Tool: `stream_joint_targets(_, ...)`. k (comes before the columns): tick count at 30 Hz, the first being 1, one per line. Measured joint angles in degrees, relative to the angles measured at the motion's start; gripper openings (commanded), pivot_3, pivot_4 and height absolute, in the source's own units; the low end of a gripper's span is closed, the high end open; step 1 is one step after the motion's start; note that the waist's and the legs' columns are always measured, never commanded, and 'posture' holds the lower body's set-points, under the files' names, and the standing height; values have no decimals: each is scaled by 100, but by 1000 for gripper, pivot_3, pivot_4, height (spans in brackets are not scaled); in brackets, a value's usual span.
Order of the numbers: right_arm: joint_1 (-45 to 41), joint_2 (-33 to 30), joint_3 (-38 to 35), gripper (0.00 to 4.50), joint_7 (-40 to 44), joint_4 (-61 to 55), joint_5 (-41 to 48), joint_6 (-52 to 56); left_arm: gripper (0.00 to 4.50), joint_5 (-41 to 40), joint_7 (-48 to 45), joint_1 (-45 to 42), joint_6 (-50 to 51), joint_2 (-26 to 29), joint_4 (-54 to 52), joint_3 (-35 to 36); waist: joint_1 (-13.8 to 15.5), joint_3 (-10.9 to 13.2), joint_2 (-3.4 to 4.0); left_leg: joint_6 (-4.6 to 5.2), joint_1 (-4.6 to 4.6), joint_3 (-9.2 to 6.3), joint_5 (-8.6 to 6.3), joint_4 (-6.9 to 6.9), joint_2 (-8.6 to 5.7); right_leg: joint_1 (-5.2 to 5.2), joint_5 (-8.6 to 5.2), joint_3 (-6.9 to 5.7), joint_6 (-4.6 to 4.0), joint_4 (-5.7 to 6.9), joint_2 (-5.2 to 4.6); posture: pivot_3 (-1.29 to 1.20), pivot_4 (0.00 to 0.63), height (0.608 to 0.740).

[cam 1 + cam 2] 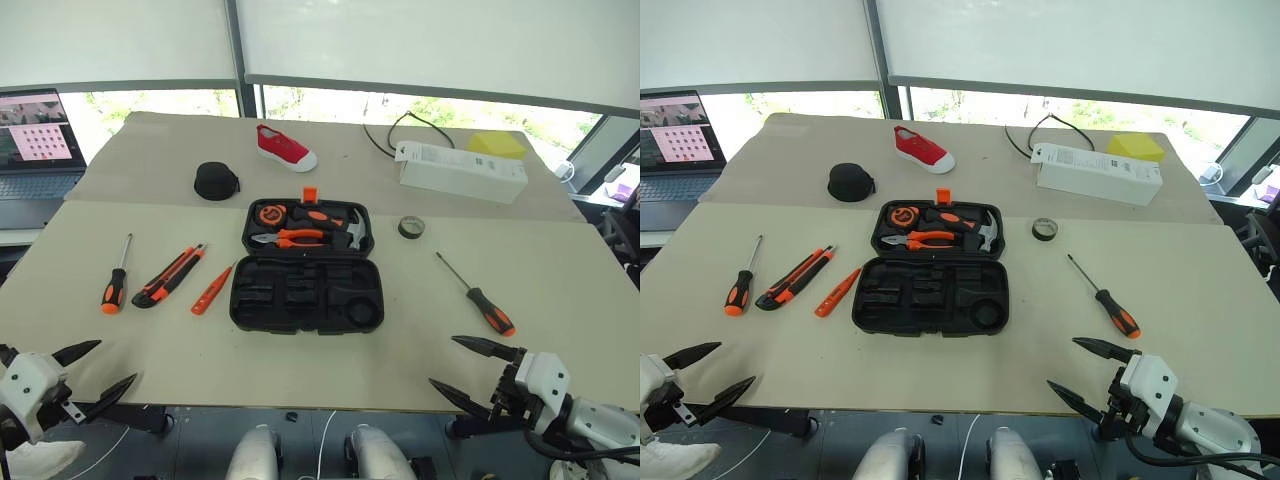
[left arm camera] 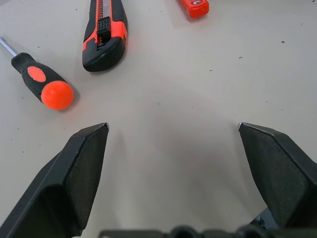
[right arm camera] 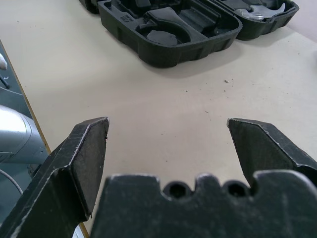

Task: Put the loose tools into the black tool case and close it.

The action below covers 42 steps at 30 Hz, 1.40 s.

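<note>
The two eye views look forward and down from head height over the whole table (image 1: pixel 560 290), sharing the open black tool case (image 1: pixel 305 290) at centre. The left wrist view sits low and close above the tabletop, facing the utility knife (image 2: pixel 105 32). The right wrist view, equally low, faces the case's near edge, which the eye views also show.

Beige counter (image 1: pixel 560 290) stretching ahead of the fingers, red shoe (image 1: pixel 285 147) far beyond them at the back, small round black pouch (image 1: pixel 215 181) near it, long white box (image 1: pixel 462 171) and yellow block (image 1: pixel 496 144) back right, black cable (image 1: pixel 392 132), open laptop (image 1: pixel 34 150) far left
</note>
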Motion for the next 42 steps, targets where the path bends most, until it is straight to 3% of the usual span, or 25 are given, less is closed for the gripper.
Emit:
stream_joint_targets(2,-5,0,9,4440,-4,0,0,1,4500,-28,8,-11,40,0,-10,3,0,0,0,0,0,0,0,0,0,0,0,0,0,0,0,0,150,740)
stream_joint_targets(7,-486,344,433,4440,-156,-286,183,152,4500,-981,698,-187,1411,-120,-265,561,-28,0,-1,0,2,-17,0,0,10,-4,-1,-2,-1,15,5,0,150,740)
stream_joint_targets(14,-1066,853,536,4440,-427,-925,1233,429,4500,-1599,2270,139,2790,-932,-570,1498,-64,-1,-8,-1,2,-41,-4,0,2,-2,-2,4,5,16,1,0,150,740)
stream_joint_targets(18,-1116,901,545,4440,-411,-920,1246,427,4500,-1982,2566,202,3570,-855,-509,1804,16,-3,-15,-2,8,-35,-3,1,0,-9,-7,-24,-1,15,-2,0,150,740)
stream_joint_targets(21,-1158,908,583,4440,-408,-916,1238,423,4500,-2118,2712,-153,4050,-457,-562,1800,81,-12,-30,-7,12,-33,-1,1,3,-2,-16,-58,-22,14,-14,0,150,740)
stream_joint_targets(24,-1250,922,647,4440,-432,-912,1230,424,4500,-2337,3018,-969,4958,249,-680,1547,120,-16,-34,-12,16,-35,3,1,2,5,-14,-72,-35,24,-21,0,150,740)
stream_joint_targets(27,-1526,939,851,4440,-497,-919,1175,451,4500,-2364,3281,-2070,5889,946,-636,743,118,-16,-28,-15,16,-33,9,1,-6,6,-6,-77,-18,34,-26,0,150,740)
stream_joint_targets(33,-1631,965,1010,4440,-758,-923,985,570,4500,-1784,3862,-4114,6624,1017,477,-745,-23,-16,-30,-17,-27,-65,9,-1,-12,-14,-7,-77,-19,44,1,0,150,740)
stream_joint_targets(37,-1598,959,1031,4440,-921,-1024,958,668,4500,-1273,3981,-4755,6555,972,1233,-1223,-57,-13,-25,-24,-34,-66,4,-6,-4,-24,-10,-79,-28,46,9,0,150,740)
stream_joint_targets(40,-1515,923,1019,4500,-1029,-1179,957,753,3760,-991,3922,-4998,6434,910,1640,-1411,-30,-13,-25,-26,-37,-64,3,-4,-5,-22,-10,-81,-26,44,4,0,150,740)
stream_joint_targets(42,-1441,904,1016,4500,-1107,-1308,958,784,2978,-858,3803,-5104,6416,910,1765,-1522,-4,-13,-24,-26,-33,-60,3,-2,-8,-17,-10,-81,-25,44,-1,0,150,740)
